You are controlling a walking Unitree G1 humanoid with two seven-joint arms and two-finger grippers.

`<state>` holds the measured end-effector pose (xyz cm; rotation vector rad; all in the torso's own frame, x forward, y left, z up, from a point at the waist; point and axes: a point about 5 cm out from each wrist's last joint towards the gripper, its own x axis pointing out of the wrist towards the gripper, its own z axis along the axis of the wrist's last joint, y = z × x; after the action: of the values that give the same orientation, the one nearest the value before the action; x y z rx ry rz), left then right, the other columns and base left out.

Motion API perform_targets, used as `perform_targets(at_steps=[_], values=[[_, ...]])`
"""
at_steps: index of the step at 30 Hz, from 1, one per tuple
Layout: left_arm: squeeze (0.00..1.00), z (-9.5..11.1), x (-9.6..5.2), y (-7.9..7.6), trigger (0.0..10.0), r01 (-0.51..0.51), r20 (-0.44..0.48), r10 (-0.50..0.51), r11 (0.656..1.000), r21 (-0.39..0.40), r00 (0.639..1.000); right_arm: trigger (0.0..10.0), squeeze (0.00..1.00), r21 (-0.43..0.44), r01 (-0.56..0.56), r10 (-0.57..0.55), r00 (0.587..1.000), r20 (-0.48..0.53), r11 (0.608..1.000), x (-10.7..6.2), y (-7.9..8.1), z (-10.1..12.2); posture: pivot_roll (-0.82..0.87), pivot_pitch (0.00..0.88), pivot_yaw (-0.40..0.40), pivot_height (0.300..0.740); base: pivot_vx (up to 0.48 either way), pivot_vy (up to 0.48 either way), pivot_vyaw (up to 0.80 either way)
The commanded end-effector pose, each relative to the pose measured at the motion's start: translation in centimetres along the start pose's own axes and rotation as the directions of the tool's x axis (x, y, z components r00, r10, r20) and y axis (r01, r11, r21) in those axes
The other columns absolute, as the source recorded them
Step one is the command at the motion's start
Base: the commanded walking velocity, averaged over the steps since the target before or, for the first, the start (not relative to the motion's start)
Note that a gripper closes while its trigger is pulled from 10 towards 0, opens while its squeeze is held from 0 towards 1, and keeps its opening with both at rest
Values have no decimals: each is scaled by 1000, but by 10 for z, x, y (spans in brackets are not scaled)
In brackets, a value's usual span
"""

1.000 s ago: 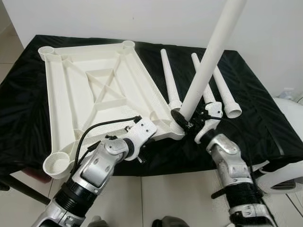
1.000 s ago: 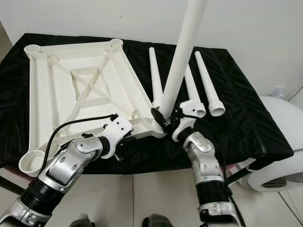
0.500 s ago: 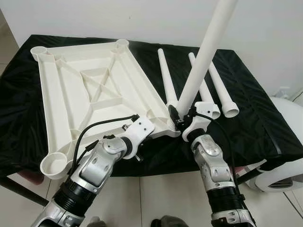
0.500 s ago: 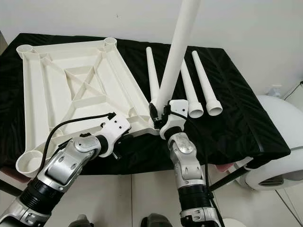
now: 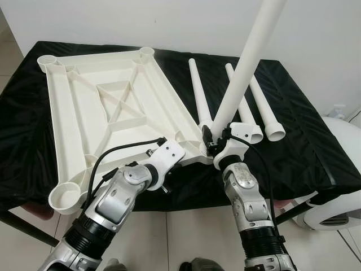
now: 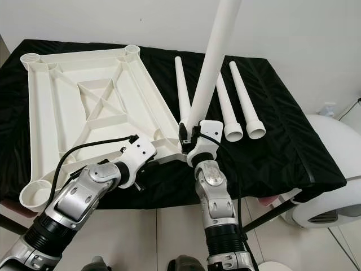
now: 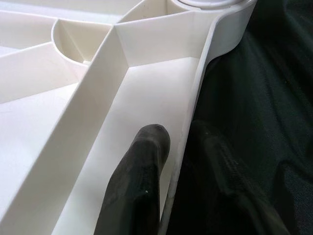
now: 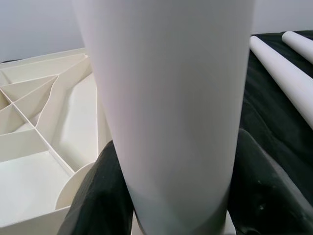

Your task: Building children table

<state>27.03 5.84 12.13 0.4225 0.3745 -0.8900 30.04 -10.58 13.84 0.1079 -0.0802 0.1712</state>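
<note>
The white table top lies upside down on the black-covered table. My right gripper is shut on a white leg. The leg stands nearly upright, leaning away to the right, with its lower end at the top's near right corner socket. In the right wrist view the black fingers clasp the leg on both sides. My left gripper is shut on the top's near rim, one finger inside the wall and one outside, just left of that socket. Three loose legs lie to the right.
A round white appliance stands on the floor at the right, close to the table's corner. A white wall runs behind the table. The table's front edge is just ahead of my arms, with pale tiled floor below.
My right arm has turned, keeping the held leg's lower end at the near right socket. The left gripper keeps its hold on the rim.
</note>
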Motion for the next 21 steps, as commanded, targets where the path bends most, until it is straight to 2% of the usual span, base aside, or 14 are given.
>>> perform_targets(at_steps=[1,10,11,12,13,17,21], values=[[0,-4,8,-32,10000,167,-9,-167,986,-2,986,10000,1000,55,-17,17,1000,4,998,-2,6,0,18,0,-97,740,0,0,0],[0,-4,9,-33,10000,167,-7,-167,986,-5,986,10000,1000,60,-83,81,996,40,995,-5,0,6,16,0,-97,740,0,0,0],[0,-4,9,-32,10000,166,-7,-166,986,-5,986,10000,910,64,-112,109,993,43,992,-5,-2,6,17,0,-97,740,0,0,0],[0,-4,9,-32,10000,165,-7,-165,986,-4,986,10000,910,66,-130,128,991,45,989,-6,-4,7,17,0,-97,740,0,0,0],[0,-4,9,-32,10000,164,-7,-164,986,-5,986,10000,0,54,-158,156,987,44,986,-6,-5,7,18,0,-98,740,0,0,0],[0,-4,8,-30,10000,160,-9,-160,987,-4,987,10000,0,42,-208,206,978,45,977,-7,-9,9,19,0,-98,740,0,0,0],[0,-4,7,-30,10000,154,-9,-154,988,-5,988,10000,0,4,-271,271,961,52,962,-10,-22,13,19,0,-98,740,0,0,0]])
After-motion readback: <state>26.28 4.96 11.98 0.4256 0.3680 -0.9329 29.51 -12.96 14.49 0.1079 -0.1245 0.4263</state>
